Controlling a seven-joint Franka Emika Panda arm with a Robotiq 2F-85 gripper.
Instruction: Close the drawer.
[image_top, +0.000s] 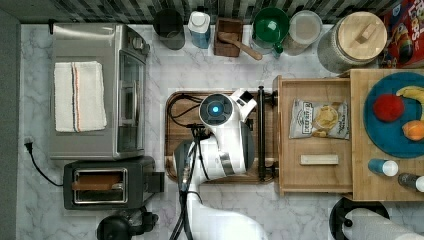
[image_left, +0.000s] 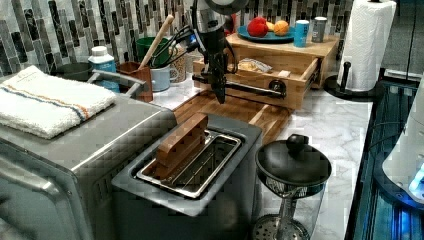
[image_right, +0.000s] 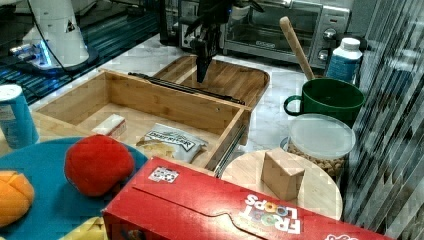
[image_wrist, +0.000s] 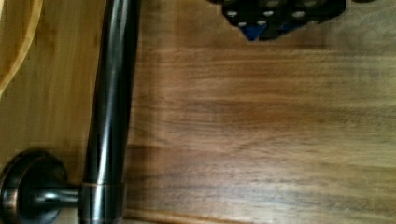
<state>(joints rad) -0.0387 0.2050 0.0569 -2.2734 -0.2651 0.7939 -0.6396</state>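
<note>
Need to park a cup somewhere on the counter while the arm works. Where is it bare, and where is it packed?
Bare marble lies between the toaster oven and the open drawer, above the brown board in the top view. More sits below the drawer. The back wall row, mug to jar, is packed.

- The shallow light-wood drawer (image_top: 314, 177) with raised rim walls stands pulled open.
- Its long thin black bar handle (image_top: 261, 132) runs along the front, over the darker board.
</note>
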